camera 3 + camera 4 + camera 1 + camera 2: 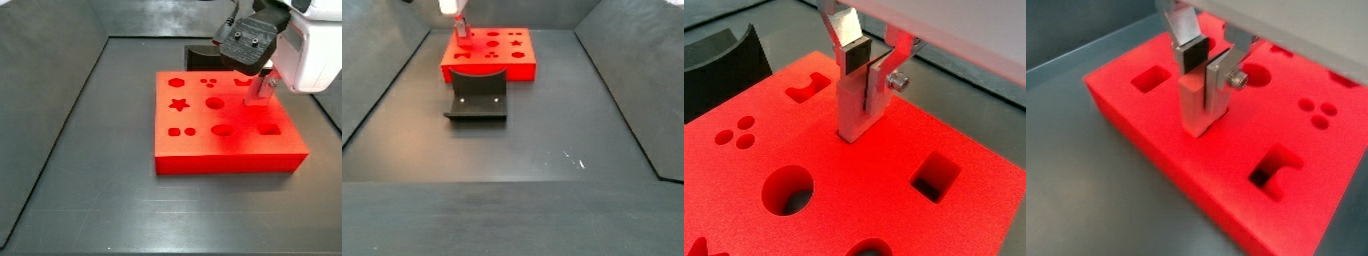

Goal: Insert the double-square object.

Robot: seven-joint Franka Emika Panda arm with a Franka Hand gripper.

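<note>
My gripper is shut on the double-square object, a slim red-pink peg held upright between the silver fingers. The peg's lower end meets the top of the big red block near the middle of one side edge; I cannot tell how deep it sits. Another wrist view shows the same grip on the peg. In a side view the gripper holds the peg over the block's far right part. Another side view shows the gripper at the block's far left.
The block has several shaped holes: a round hole, a square hole, three small dots and a notched slot. A dark grey curved holder stands on the floor just in front of the block. Grey walls surround the floor.
</note>
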